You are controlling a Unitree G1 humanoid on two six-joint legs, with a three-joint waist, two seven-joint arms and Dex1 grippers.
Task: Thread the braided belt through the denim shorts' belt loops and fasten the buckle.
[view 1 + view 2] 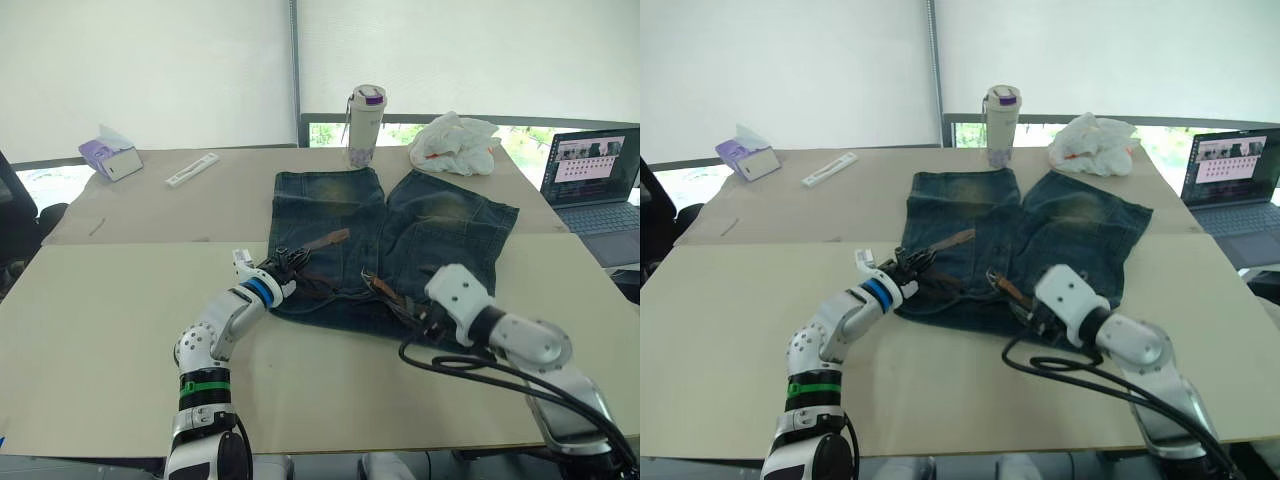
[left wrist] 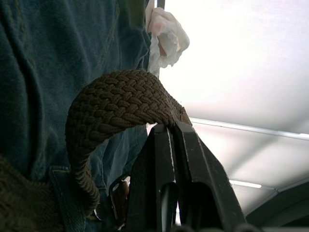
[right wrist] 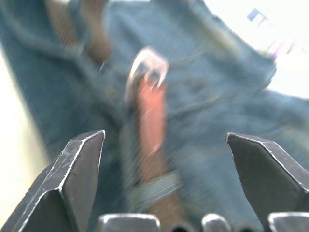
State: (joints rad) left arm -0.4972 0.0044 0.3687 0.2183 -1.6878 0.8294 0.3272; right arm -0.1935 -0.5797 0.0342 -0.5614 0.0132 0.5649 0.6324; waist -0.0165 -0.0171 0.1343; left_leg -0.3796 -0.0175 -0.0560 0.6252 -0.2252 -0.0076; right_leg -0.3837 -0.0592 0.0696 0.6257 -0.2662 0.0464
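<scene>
Two claws at the denim shorts [image 1: 400, 240]: left claw [image 2: 171, 128] clamped on the braided belt [image 2: 116, 104], right claw [image 3: 166, 145] wide.

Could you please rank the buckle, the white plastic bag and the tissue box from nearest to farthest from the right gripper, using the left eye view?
1. buckle: beside the right gripper, on the shorts.
2. white plastic bag: far edge, right.
3. tissue box: far left corner.

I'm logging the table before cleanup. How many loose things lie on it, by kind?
Clothing: 2, denim shorts, braided belt
Drink bottle: 1
Tissue box: 1
White bag: 1
White stick: 1
Total: 6
</scene>
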